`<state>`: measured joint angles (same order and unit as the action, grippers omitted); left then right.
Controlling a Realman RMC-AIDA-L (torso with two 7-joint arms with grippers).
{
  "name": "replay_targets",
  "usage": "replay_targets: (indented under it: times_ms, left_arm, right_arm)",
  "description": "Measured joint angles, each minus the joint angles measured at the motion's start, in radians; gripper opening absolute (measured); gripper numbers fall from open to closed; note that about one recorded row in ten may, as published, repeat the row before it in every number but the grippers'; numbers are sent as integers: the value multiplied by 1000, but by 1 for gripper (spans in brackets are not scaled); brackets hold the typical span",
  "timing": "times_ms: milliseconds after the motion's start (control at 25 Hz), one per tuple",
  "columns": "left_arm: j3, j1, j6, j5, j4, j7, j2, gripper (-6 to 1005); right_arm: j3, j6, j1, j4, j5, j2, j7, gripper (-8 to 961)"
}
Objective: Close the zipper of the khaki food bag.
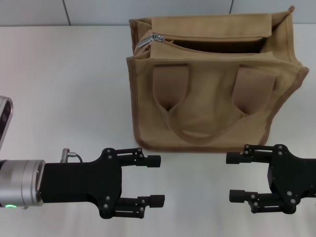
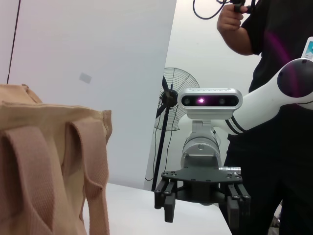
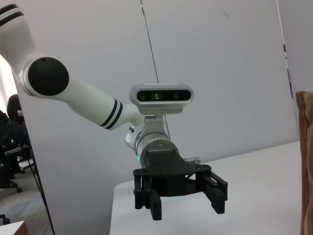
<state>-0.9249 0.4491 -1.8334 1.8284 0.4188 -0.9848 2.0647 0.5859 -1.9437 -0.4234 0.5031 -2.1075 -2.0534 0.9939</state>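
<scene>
claws both spread wide, holding nothing: left claw (image 1: 157, 180) and right claw (image 1: 235, 177) face each other over bare table (image 1: 64, 89). khaki food bag (image 1: 212, 94) upright just beyond, zipper (image 1: 157, 37) open, pull at its left end.

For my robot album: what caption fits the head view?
Open left gripper and right gripper wait before the unzipped khaki food bag.

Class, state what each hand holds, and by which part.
Nothing. The left hand and right hand are both open, short of the bag.
</scene>
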Motion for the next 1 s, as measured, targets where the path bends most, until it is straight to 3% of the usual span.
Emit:
replay_targets:
  times_ms: [680, 920, 1000]
  left_arm:
    - [18, 0, -9, -6, 0, 2, 0, 720]
    - [135, -22, 1, -6, 2, 25, -5, 712]
    - [253, -41, 17, -6, 0, 71, -3, 710]
  right_arm:
    - [-2, -1, -2, 0, 0, 1, 0, 695]
    - [-11, -1, 0, 0, 0, 2, -1, 688]
    - [-11, 0, 0, 0, 1, 2, -1, 685]
